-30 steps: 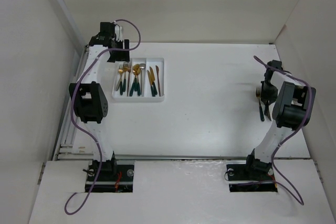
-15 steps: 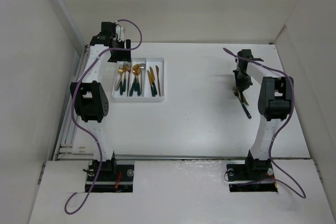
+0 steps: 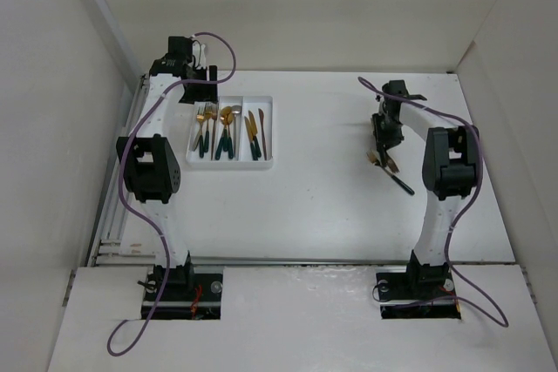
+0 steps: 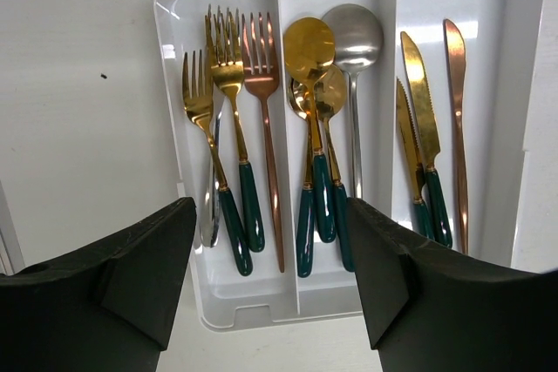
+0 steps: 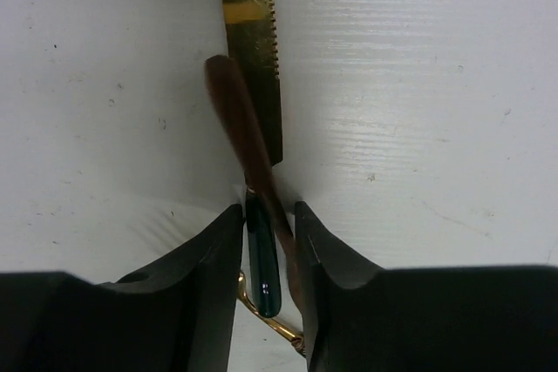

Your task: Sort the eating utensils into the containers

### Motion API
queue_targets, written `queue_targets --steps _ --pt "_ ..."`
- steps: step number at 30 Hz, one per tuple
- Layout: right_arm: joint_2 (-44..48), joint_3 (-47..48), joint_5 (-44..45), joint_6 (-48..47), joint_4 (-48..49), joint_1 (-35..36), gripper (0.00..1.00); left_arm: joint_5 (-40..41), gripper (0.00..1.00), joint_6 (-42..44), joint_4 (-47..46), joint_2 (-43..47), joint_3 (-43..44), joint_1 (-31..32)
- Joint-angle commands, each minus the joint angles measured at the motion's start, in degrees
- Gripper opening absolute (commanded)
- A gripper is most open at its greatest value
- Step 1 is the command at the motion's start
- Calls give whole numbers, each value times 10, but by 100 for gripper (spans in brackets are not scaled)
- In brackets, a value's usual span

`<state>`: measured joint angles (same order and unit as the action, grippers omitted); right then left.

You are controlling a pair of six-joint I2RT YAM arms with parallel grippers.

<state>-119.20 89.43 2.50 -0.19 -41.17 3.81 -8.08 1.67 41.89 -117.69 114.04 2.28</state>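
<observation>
Three compartments of the white tray (image 4: 253, 307) are holding forks (image 4: 228, 76), spoons (image 4: 314, 50) and knives (image 4: 418, 111), with the left gripper (image 4: 270, 215) hovering wide open above. Across the table (image 3: 314, 206), the right gripper (image 5: 268, 215) is straddling a green-handled gold knife (image 5: 253, 58) and a copper utensil (image 5: 240, 119). Clamped or loose, I cannot tell.

Left gripper (image 4: 270, 215) hung over the tray (image 4: 261, 315), which sat on the worktop (image 3: 323, 198). Three compartments ran away from the gripper: forks (image 4: 228, 76) in the one on its left, spoons (image 4: 312, 50) in the middle, knives (image 4: 417, 84) on its right, handle ends nearest the gripper. Well apart, right gripper (image 5: 268, 215) was low at the worktop, a knife (image 5: 253, 32) handle between its fingers, blade ahead. A second slim utensil (image 5: 240, 111) lay across that blade.
</observation>
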Motion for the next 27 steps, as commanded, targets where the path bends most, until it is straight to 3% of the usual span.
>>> queue_targets --steps 1,7,11,19,27 --pt "4 -7 -15 -3 -8 -1 36 -4 67 6 4 33 8 1" --pt "30 -30 -33 -9 24 -6 19 -4 67 6 4 45 -2 1" --pt "18 -30 -38 -15 18 -6 0 2 67 11 4 56 -2 6" --pt "45 -49 -33 -15 12 -6 0 7 67 17 4 62 -7 18" --pt "80 -73 -64 -30 -5 -6 0 -97 69 48 14 62 -2 23"
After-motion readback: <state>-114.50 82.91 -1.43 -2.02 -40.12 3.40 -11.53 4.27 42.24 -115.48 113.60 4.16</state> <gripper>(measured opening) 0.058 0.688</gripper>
